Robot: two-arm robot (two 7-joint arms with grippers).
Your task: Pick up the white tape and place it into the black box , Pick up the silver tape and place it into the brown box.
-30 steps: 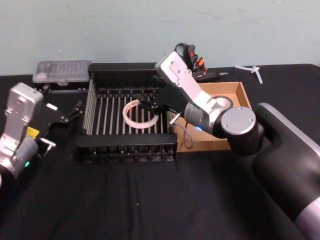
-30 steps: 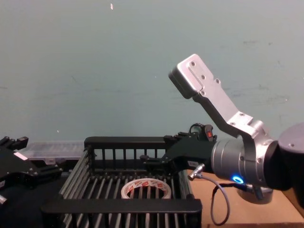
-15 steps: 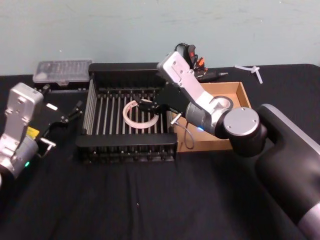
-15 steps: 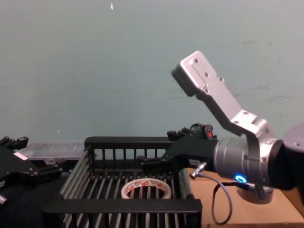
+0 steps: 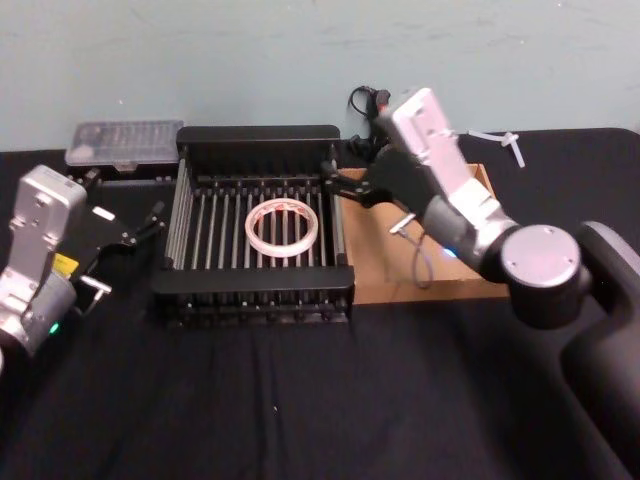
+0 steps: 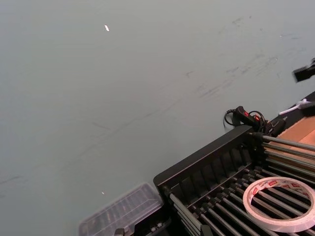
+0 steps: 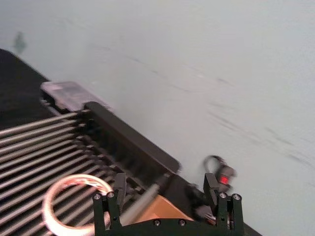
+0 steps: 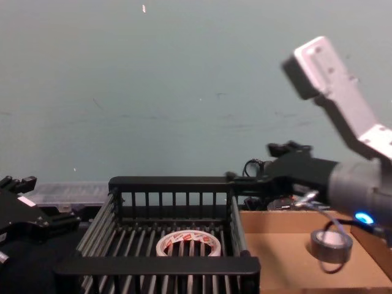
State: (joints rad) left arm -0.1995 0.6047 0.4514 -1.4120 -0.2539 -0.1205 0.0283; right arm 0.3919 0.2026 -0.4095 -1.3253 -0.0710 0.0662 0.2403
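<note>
The white tape (image 5: 283, 227) lies flat on the slats of the black box (image 5: 258, 134), also seen as white tape (image 8: 187, 244) and white tape (image 6: 280, 204). My right gripper (image 5: 335, 181) hovers open and empty above the black box's right rim, next to the brown box (image 5: 400, 282); its fingers (image 7: 120, 186) stand wide apart. The silver tape (image 8: 331, 244) rests inside the brown box (image 8: 278, 252), to the right of the black box (image 8: 171, 182). My left gripper (image 5: 150, 222) stays parked, open, left of the black box.
A clear plastic case (image 5: 125, 143) sits left of the black box, beside its back end. A black cabled tool with a red switch (image 5: 381, 104) and a small white piece (image 5: 506, 140) lie near the wall. Black cloth covers the table.
My right gripper has pulled back to the right, from over the white tape to the black box's right rim. The white tape stays in the black box. The left arm has not moved.
</note>
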